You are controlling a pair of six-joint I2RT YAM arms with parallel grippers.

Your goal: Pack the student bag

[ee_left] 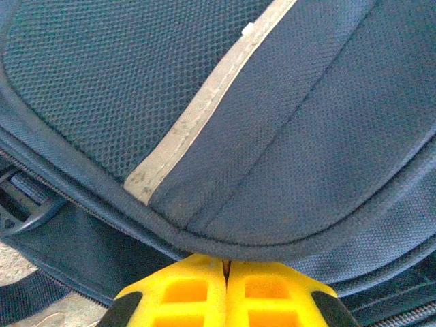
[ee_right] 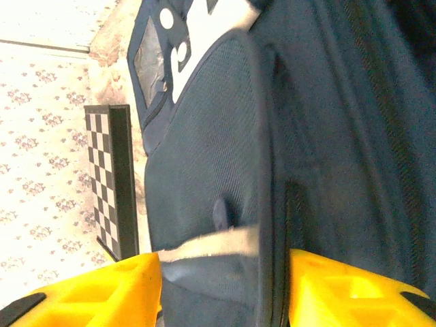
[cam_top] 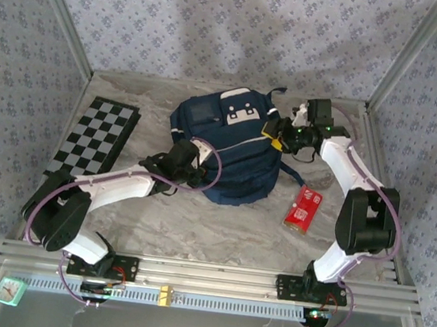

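Both arms (cam_top: 120, 182) wear white shells, black joints, looping purple cables (cam_top: 219, 166), yellow fingers (ee_left: 197, 293)

place: robot test booth | cue: aluminium frame (cam_top: 205, 274), wallpapered walls (cam_top: 220, 20)

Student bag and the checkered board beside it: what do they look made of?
The student bag looks like woven synthetic fabric, matte navy: the left wrist view shows a fine mesh-like weave, stitched seams and a flat pale stripe, slightly scuffed. The checkered board looks rigid and flat, with a smooth printed surface and dark edge; wood, plastic or card cannot be told.
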